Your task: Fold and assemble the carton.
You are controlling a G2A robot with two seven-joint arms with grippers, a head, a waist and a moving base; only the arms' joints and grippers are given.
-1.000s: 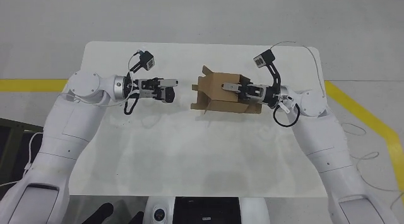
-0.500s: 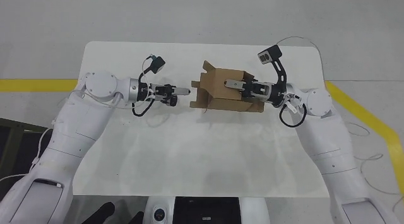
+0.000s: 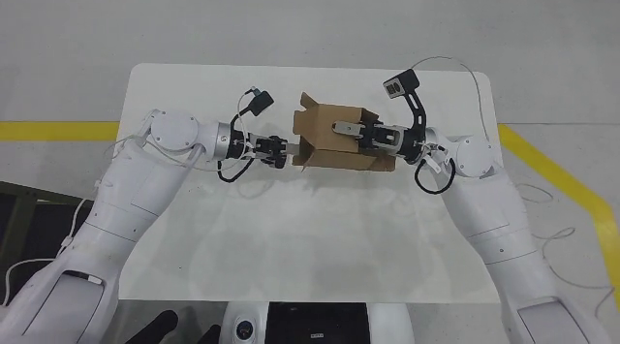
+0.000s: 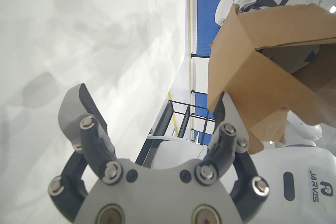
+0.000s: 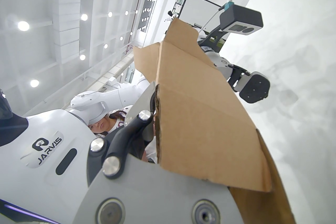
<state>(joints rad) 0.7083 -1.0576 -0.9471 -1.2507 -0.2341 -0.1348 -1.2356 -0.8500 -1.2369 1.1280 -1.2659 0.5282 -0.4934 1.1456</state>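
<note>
A brown carton (image 3: pixel 334 136) is held above the middle of the white table (image 3: pixel 194 247), its end flaps loose. My right gripper (image 3: pixel 341 131) is shut on the carton's upper wall. One finger (image 5: pixel 143 109) lies against the cardboard (image 5: pixel 194 114); the other is hidden behind it. My left gripper (image 3: pixel 287 150) is open at the carton's left end. In the left wrist view, one of its fingers (image 4: pixel 225 109) touches the edge of a flap (image 4: pixel 236 83), while the other finger (image 4: pixel 84 104) is free over the table. The left gripper (image 5: pixel 254 87) appears beyond the carton in the right wrist view.
The table's edges run near both arms' elbows (image 3: pixel 160 131). A yellow floor line (image 3: pixel 48 131) passes on either side of the table. Cables hang off the right arm (image 3: pixel 455 68).
My left gripper has moved right across the table and now touches the carton's left flap. The right gripper has shifted the carton slightly left and turned it squarer.
</note>
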